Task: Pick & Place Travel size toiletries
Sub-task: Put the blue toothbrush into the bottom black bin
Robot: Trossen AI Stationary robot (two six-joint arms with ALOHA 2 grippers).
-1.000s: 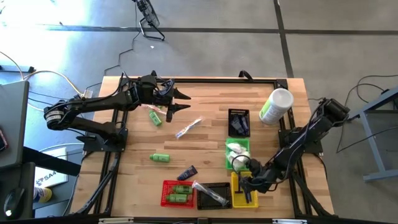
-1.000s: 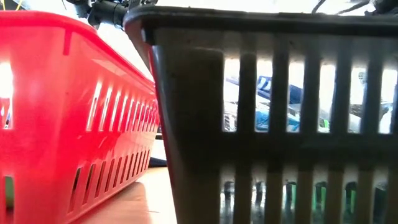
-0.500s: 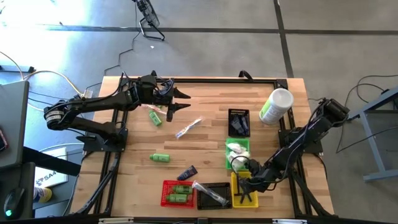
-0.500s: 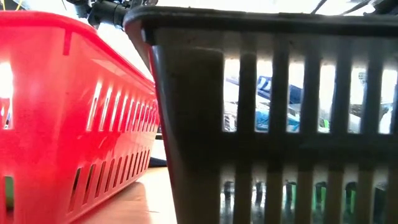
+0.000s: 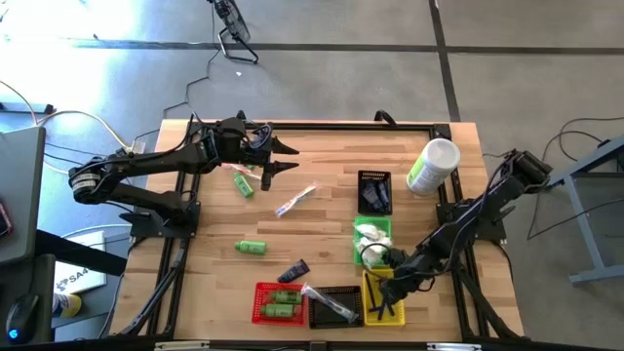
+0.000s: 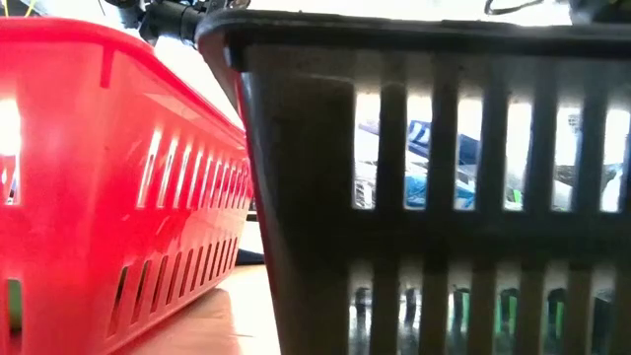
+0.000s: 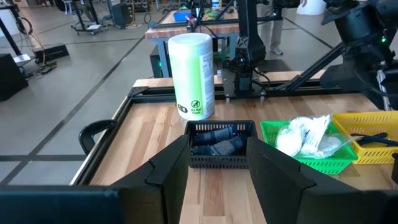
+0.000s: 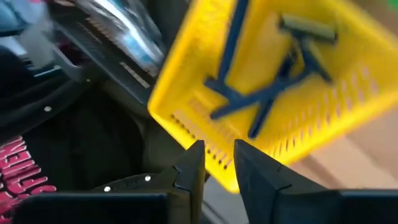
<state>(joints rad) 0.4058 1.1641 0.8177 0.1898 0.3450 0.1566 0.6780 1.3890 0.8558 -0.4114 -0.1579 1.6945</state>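
Mostly sorted: baskets at 5 o'clock hold toiletries, but green bottles [image 5: 251, 248], a navy tube [image 5: 293, 270] and a toothbrush [image 5: 294, 202] are loose mid-table. Right claw [image 5: 393, 285] empty, slightly parted over the yellow basket [image 5: 370, 310]; left claw [image 5: 276, 158] open at 11.

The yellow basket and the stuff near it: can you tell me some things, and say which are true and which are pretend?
1. The yellow basket holds dark razors. True.
2. The right gripper is carrying a green bottle. False: it holds nothing, over the yellow basket.
3. Green bottles lie in the red basket. True.
4. The white canister lies inside the green basket. False: it is on the table, beyond the baskets.
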